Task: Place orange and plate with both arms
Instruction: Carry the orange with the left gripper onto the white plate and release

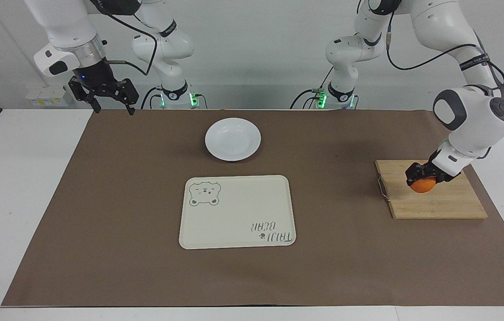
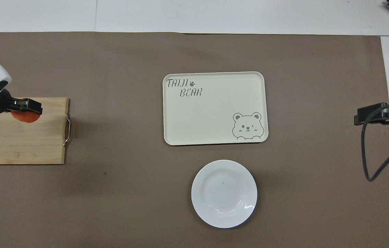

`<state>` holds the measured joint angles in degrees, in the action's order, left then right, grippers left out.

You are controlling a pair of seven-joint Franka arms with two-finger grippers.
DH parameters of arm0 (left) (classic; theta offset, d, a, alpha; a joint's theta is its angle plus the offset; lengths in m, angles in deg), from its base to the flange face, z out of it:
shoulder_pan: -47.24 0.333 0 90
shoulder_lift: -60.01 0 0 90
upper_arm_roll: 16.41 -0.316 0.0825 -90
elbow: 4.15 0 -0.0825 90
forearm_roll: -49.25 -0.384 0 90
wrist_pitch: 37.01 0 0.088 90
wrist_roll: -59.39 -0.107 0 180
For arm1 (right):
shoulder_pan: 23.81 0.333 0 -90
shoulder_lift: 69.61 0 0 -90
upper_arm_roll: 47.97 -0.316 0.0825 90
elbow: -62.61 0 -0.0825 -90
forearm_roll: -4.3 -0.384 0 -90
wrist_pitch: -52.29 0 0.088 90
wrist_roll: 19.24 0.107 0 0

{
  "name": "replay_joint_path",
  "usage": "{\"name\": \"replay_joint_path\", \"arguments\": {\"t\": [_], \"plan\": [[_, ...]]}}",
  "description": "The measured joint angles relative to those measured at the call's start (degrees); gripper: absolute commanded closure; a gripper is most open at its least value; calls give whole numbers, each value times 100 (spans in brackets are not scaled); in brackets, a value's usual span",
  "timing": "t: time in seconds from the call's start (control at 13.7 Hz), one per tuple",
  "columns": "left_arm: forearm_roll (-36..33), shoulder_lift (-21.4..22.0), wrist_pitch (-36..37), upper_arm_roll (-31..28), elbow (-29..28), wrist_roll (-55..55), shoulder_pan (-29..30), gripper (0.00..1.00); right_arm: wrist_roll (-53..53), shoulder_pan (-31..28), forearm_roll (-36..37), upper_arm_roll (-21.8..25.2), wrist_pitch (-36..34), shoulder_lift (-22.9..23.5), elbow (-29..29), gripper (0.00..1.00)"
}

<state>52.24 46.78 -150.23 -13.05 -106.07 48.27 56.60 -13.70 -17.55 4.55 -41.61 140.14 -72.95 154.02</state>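
My left gripper (image 1: 422, 181) is shut on the orange (image 1: 421, 186), holding it just above the wooden board (image 1: 439, 205) at the left arm's end of the table. From overhead the orange (image 2: 22, 116) peeks out under the left gripper (image 2: 24, 109). The white plate (image 1: 233, 139) lies empty on the brown mat, nearer to the robots than the tray; overhead, the plate (image 2: 224, 193) shows whole. My right gripper (image 1: 113, 110) hangs open over the mat's edge at the right arm's end, waiting; the right gripper (image 2: 370, 114) shows at the overhead view's edge.
A cream bear tray (image 1: 237, 211) lies empty mid-table, also seen overhead as the tray (image 2: 215, 108). The wooden board (image 2: 19, 144) has a metal handle on its edge toward the table's middle. The white bases of my two arms, with green lights, stand along the robots' edge of the table.
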Motion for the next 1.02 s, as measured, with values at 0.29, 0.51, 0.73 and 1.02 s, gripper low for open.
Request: {"name": "replay_joint_path", "arguments": {"t": [0.29,0.51,0.73,1.02], "plan": [[-26,181,794,24,549,657,-362,100,0,0,0,0,0,0,0,0],[-92,357,1292,30,775,1242,-717,100,0,0,0,0,0,0,0,0],[-100,495,1691,39,934,2026,-1212,100,0,0,0,0,0,-1,0,0],[-100,564,1741,109,928,3238,-2201,100,0,0,0,1,0,-1,0,0]]}}
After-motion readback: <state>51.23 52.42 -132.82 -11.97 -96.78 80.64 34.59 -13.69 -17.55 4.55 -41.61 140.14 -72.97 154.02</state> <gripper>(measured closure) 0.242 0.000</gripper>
